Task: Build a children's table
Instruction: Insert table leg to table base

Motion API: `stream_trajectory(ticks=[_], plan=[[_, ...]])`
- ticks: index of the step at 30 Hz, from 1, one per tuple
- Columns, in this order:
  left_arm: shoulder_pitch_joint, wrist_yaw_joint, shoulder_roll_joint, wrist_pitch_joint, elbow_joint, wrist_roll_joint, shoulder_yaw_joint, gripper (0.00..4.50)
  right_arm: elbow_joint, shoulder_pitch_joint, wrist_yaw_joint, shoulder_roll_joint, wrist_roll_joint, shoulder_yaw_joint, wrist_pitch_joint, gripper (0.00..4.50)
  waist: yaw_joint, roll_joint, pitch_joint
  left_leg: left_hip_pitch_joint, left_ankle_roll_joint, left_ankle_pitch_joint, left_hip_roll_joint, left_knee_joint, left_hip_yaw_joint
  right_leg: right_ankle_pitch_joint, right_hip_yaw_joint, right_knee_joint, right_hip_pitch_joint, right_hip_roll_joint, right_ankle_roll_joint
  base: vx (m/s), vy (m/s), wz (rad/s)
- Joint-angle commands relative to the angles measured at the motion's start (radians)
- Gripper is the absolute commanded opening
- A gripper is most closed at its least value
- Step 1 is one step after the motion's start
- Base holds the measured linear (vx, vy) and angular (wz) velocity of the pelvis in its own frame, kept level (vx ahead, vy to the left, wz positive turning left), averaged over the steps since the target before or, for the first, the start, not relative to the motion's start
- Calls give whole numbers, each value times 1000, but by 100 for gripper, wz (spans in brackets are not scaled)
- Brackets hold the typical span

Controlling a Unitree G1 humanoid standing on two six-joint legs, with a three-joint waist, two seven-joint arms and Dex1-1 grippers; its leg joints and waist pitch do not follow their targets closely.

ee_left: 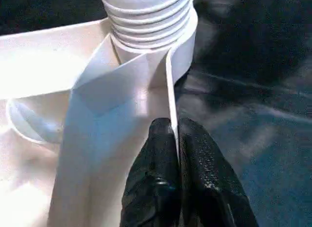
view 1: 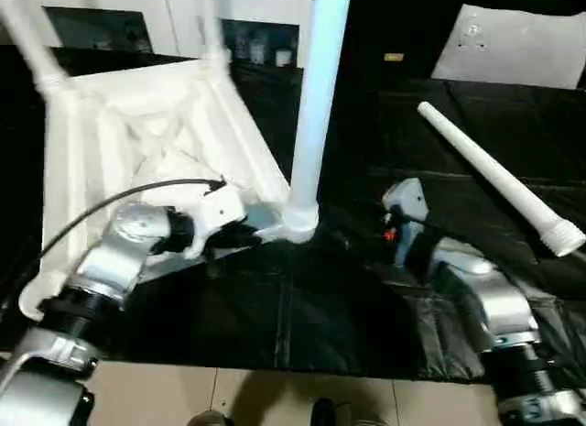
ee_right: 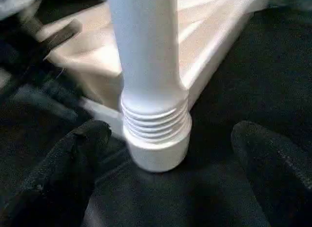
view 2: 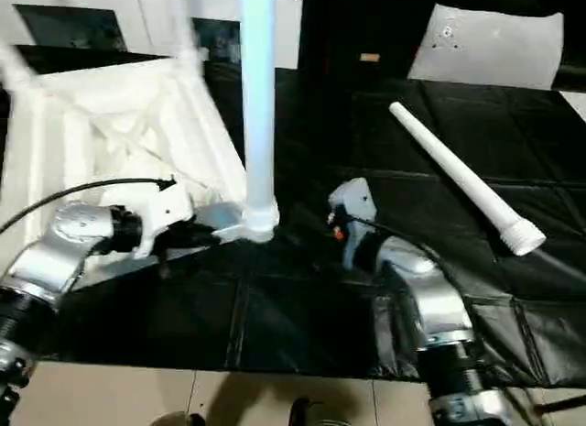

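The children's table's white tabletop point(view 1: 137, 133) lies underside up on a black mat, its ribs showing. One white leg point(view 1: 316, 96) stands upright in the near corner socket point(view 1: 299, 220), its thread partly showing above the socket point(ee_right: 156, 117). Two more legs point(view 1: 27, 37) point(view 1: 209, 23) rise from the far corners. A loose leg point(view 1: 494, 174) lies on the mat at the right. My left gripper point(ee_left: 174, 132) is shut on the thin tabletop rim point(ee_left: 170, 90) just beside that socket. My right gripper point(ee_right: 168, 134) is open, with a finger point(ee_right: 63, 173) on either side of the leg's base and not touching it.
A flat white sheet with a small hole point(view 1: 513, 46) lies at the back right. A white cabinet with glass doors point(view 1: 183, 23) stands behind the tabletop. The black mat point(view 1: 302, 307) ends at a pale tiled floor point(view 1: 275, 394) near me.
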Motion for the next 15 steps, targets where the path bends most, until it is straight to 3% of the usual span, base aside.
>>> stream_trajectory(ticks=[1,7,15], plan=[[6,-112,3,-38,11,7,-72,0,-16,-9,56,-17,-12,21,-10,447,1,10,-71,-2,102,-61,49,-59,2,-187,73,-46,75,-81,-219,0,0,0],[-18,-240,3,-121,43,2,-120,0,15,-39,178,-67,-57,111,-70,447,30,6,-73,3,95,-49,52,-56,6,-165,76,-36,72,-85,-231,0,0,0],[-53,-285,-26,-177,89,14,-137,0,75,-82,241,-53,-57,145,-93,447,42,7,-76,2,76,-63,54,-53,5,-185,75,-35,75,-87,-223,0,0,0]])
